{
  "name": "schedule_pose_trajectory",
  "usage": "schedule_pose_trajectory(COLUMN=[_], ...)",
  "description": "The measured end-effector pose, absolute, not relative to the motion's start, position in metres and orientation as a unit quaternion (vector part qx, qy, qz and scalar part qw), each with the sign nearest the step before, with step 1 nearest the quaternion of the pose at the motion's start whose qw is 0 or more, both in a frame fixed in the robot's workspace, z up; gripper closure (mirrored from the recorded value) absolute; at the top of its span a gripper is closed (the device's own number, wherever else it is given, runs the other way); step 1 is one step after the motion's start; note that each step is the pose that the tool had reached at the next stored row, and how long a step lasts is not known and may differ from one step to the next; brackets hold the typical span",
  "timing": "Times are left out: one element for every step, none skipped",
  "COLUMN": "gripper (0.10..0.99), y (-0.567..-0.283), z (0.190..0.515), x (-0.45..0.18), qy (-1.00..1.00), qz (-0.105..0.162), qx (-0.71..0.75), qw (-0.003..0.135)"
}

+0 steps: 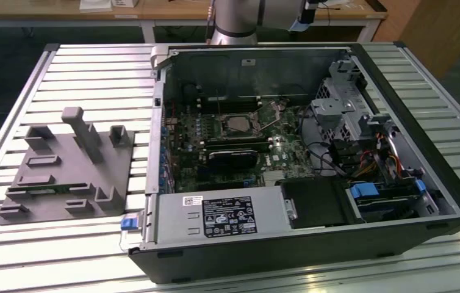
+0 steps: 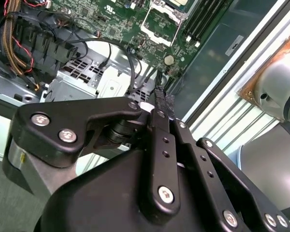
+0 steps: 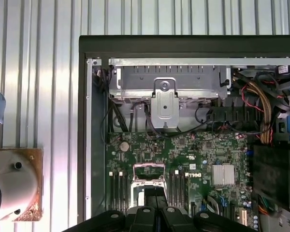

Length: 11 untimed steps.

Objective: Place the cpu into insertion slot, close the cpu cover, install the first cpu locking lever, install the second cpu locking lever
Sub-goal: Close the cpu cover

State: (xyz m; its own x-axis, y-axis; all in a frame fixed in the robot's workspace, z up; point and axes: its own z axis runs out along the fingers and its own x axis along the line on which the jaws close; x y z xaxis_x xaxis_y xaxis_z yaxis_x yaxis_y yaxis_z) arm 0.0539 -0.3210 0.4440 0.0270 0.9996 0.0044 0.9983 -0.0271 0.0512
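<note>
An open computer case (image 1: 312, 152) lies on its side on the ribbed metal bench (image 1: 91, 79). At the exterior view's left of the case, and apart from it, a grey moulded fixture (image 1: 67, 177) rests on the bench. The robot arm (image 1: 234, 24) stands at the far edge of the bench, behind the case.

Inside the case lies the green circuit board (image 1: 213, 137). The insertion slot (image 1: 237, 124) sits in the far half of this board, between two groups of long black slots. In the second wrist view the insertion slot (image 2: 159, 24) shows a pale grey centre and a silvery rim. I cannot tell if the cpu is already in it. The cpu cover (image 3: 149, 166) is a thin metal frame at the edge of the slot. It seems to be lifted, but I cannot say this for sure.

The tool (image 2: 163, 99) hangs above the case, over the board and near the slot, and it touches nothing. Its fingers (image 2: 159, 104) are narrow, brought together, and I see nothing between them. In the first wrist view the tool (image 3: 156, 192) lies just before the slot.

A round coin battery (image 2: 169, 60) sits on the board near the slot. A black card (image 1: 234, 155) stands on the near side of the slot. The labelled power supply (image 1: 222, 217) takes the near side of the case, and a metal drive cage (image 1: 336, 116) is at the exterior view's right.
</note>
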Motion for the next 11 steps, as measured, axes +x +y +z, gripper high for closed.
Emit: schedule_pose_trajectory(gripper=[0.98,0.98,0.98,0.98,0.98,0.98,0.98,0.98,0.98,0.98,0.98], y=[-0.321,-0.321,-0.321,-0.321,-0.321,-0.321,-0.321,-0.321,-0.321,-0.321,-0.321], z=[0.442,0.441,0.439,0.437,0.436,0.434,0.432,0.43,0.428,0.426,0.425], x=[0.054,0.054,0.054,0.054,0.054,0.054,0.054,0.054,0.054,0.054,0.054], qy=[0.697,0.697,0.697,0.697,0.697,0.697,0.697,0.697,0.697,0.697,0.697], qz=[0.019,0.019,0.019,0.019,0.019,0.019,0.019,0.019,0.019,0.019,0.019], qx=[0.716,0.716,0.716,0.716,0.716,0.716,0.716,0.716,0.716,0.716,0.716], qw=[0.017,0.017,0.017,0.017,0.017,0.017,0.017,0.017,0.017,0.017,0.017])
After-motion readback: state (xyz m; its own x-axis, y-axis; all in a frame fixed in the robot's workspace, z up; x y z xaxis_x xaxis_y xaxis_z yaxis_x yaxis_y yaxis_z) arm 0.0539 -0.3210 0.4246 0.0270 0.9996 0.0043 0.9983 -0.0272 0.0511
